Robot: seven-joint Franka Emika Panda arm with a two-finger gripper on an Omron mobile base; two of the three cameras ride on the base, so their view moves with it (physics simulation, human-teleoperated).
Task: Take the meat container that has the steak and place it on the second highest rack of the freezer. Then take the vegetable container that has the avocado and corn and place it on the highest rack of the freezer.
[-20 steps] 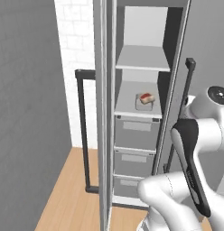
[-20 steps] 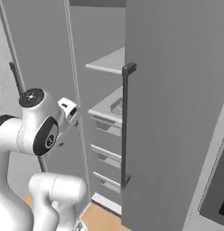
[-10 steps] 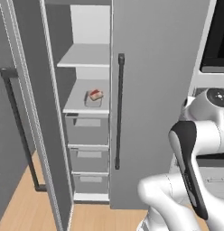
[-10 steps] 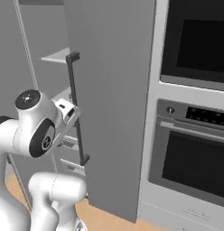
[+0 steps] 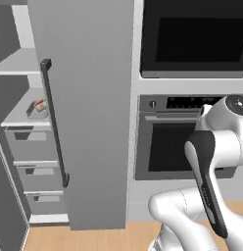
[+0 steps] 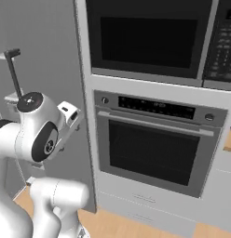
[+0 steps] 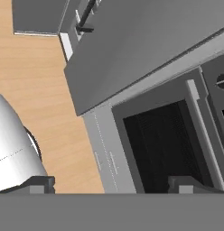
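1. Steak (image 5: 40,104) sits in its grey tray on the lower pale shelf of the freezer (image 5: 25,147), at nine o'clock in the left base view; the closed door (image 5: 84,112) with its black bar handle (image 5: 54,122) cuts the tray's right side from sight.
2. Built-in oven (image 6: 154,144) stands at three o'clock of the door.
3. Gripper (image 7: 111,185): two dark tips set wide apart, nothing between them, facing the oven's lower front and the wood floor (image 7: 37,90).

Base drove right; oven (image 5: 184,142) now in view.
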